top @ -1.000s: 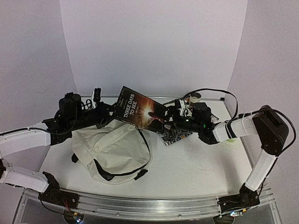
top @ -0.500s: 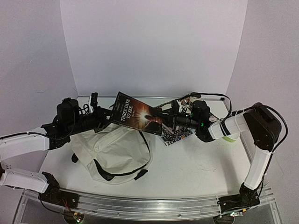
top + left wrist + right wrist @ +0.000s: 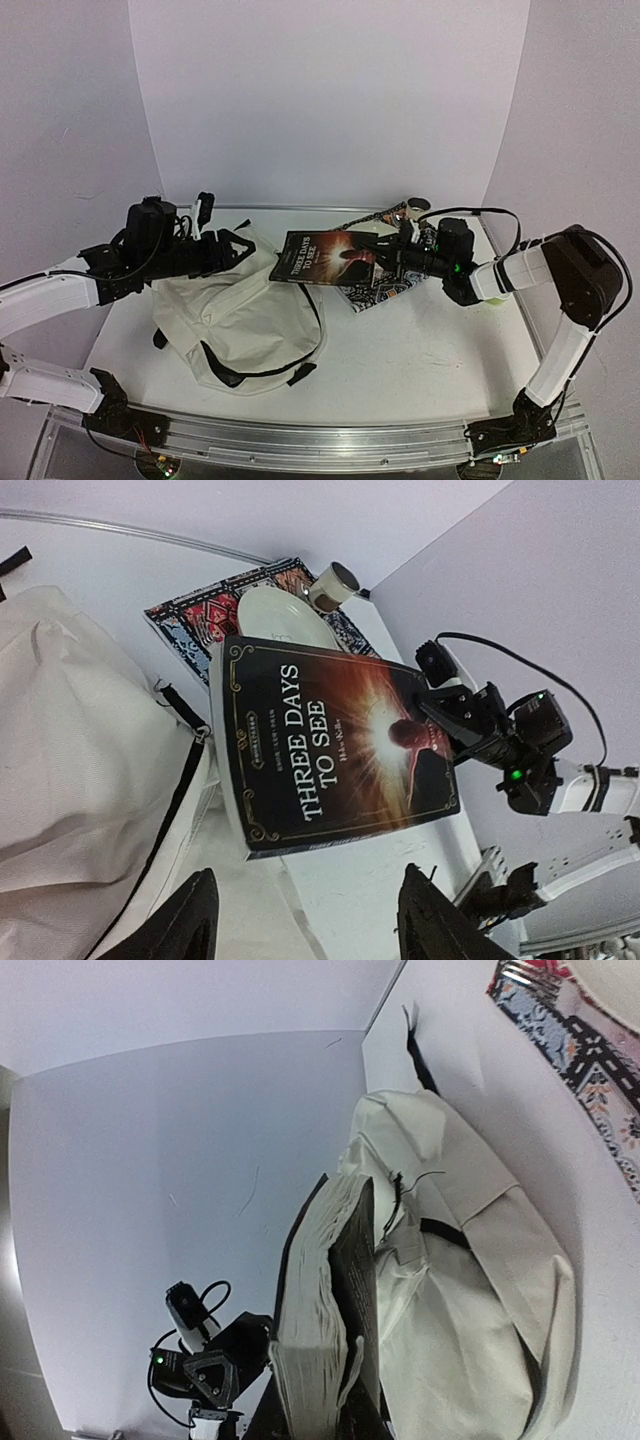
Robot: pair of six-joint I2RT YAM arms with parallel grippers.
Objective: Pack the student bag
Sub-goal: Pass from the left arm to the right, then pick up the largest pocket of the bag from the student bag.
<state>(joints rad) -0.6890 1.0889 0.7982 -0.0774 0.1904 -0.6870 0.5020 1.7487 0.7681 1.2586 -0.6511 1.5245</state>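
Cream fabric: the student bag [image 3: 235,315] lies slumped on the white table [image 3: 430,350], left of centre, with black zip trim along its right side.
Book [image 3: 330,750]: dark cover titled "Three Days to See", facing up, raised off the table by the bag's far right corner.
Right gripper [image 3: 374,251]: pinches the book's right edge and carries it alone.
Left gripper [image 3: 243,247]: fingers spread, near the book's left end, clear of it.
Beyond the book: patterned mat [image 3: 200,620] with a pale dish [image 3: 285,620] on it and a small cup [image 3: 335,578] at the dish's far side.
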